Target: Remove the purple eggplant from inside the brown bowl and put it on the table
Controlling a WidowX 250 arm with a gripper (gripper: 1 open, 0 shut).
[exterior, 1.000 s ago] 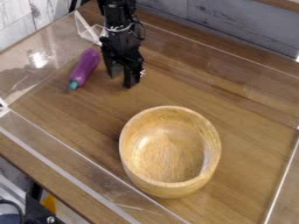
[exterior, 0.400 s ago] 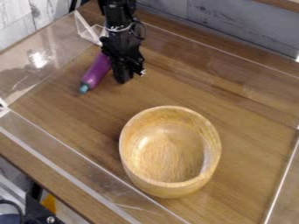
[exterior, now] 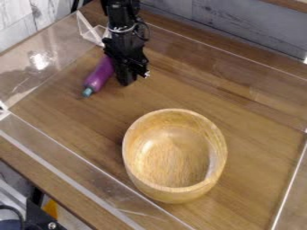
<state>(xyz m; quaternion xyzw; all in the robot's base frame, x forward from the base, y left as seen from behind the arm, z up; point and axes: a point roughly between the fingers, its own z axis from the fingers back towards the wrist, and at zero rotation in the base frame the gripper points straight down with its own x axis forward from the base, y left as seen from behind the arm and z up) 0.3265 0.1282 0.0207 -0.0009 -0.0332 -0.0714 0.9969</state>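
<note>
Pincer (exterior: 127,75) closed beside the purple eggplant (exterior: 99,78), which lies on the surface (exterior: 240,90), out of the empty brown bowl (exterior: 175,154); task apparently complete.

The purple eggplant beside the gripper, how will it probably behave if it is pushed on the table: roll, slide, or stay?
The purple eggplant looks rounded and elongated, so a sideways push would probably roll it. Its glossy skin suggests it could slip between the fingers. It looks small and toy-like, so likely light and stiff, easily knocked across the table.
</note>
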